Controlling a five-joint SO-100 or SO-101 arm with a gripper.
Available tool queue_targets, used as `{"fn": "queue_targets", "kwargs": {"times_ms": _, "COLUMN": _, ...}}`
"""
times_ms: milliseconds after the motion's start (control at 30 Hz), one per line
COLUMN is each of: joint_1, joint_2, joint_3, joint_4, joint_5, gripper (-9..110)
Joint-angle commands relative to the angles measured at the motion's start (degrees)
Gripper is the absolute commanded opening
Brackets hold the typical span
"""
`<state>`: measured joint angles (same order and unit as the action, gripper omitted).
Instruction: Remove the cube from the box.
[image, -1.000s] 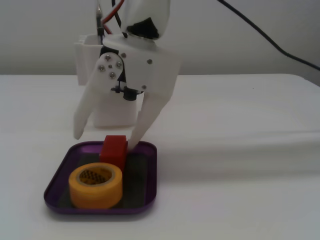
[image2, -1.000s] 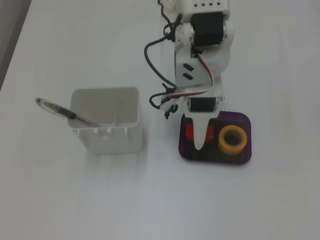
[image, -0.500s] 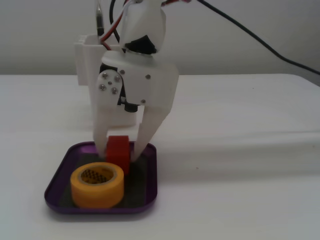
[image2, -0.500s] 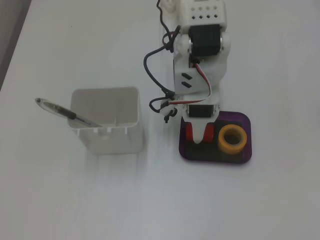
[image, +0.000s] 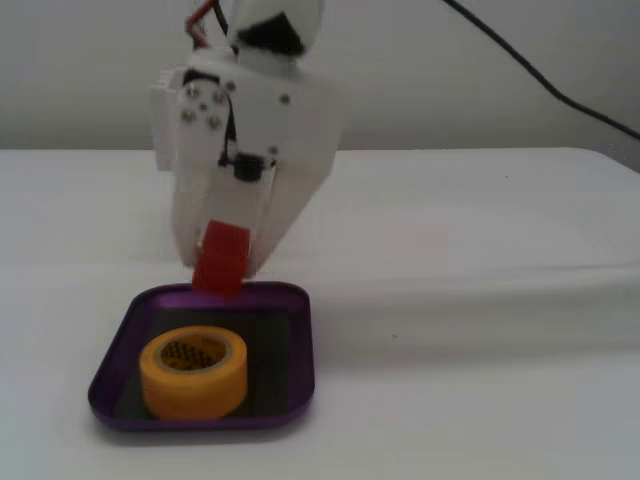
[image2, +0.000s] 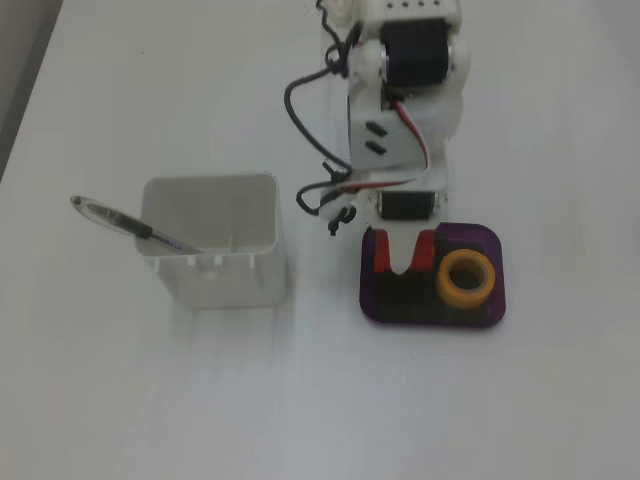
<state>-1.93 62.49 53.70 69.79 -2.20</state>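
Fingers (image: 222, 262) clamp the matte red cube (image: 221, 258), lifted clear above the purple box's (image: 300, 345) far rim; white arm (image2: 405, 120) points steeply down over it.

White table (image2: 120, 400), purple box (image2: 495, 312) resting on it, tall white container (image2: 215, 275) well to the box's left in a fixed view, arm's base (image2: 405, 15) standing behind the box.

Matte red cube (image: 220, 259), glossy purple box (image: 301, 345), smooth white table (image: 480, 380).
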Motion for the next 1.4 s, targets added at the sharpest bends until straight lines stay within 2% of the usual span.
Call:
{"fn": "queue_targets", "kwargs": {"times_ms": 0, "joint_1": -0.4, "joint_2": 10.2, "joint_3": -5.9, "joint_4": 5.3, "joint_5": 0.2, "gripper": -1}}
{"fn": "queue_targets", "kwargs": {"times_ms": 267, "joint_1": 0.4, "joint_2": 23.3, "joint_3": -3.7, "joint_4": 15.3, "joint_5": 0.1, "gripper": -1}}
{"fn": "queue_targets", "kwargs": {"times_ms": 500, "joint_1": 0.6, "joint_2": 31.9, "joint_3": 16.0, "joint_4": 15.6, "joint_5": 0.0, "gripper": -1}}
{"fn": "queue_targets", "kwargs": {"times_ms": 667, "joint_1": 0.6, "joint_2": 38.6, "joint_3": 35.1, "joint_4": 3.6, "joint_5": -0.8, "gripper": -1}}
{"fn": "queue_targets", "kwargs": {"times_ms": 967, "joint_1": 0.7, "joint_2": 48.3, "joint_3": 67.2, "joint_4": -23.8, "joint_5": -9.3, "gripper": -1}}
{"fn": "queue_targets", "kwargs": {"times_ms": 1167, "joint_1": 0.7, "joint_2": 49.0, "joint_3": 75.1, "joint_4": -34.5, "joint_5": -11.6, "gripper": 0}}
{"fn": "queue_targets", "kwargs": {"times_ms": 1367, "joint_1": 0.7, "joint_2": 49.3, "joint_3": 76.1, "joint_4": -34.9, "joint_5": -12.1, "gripper": 6}}
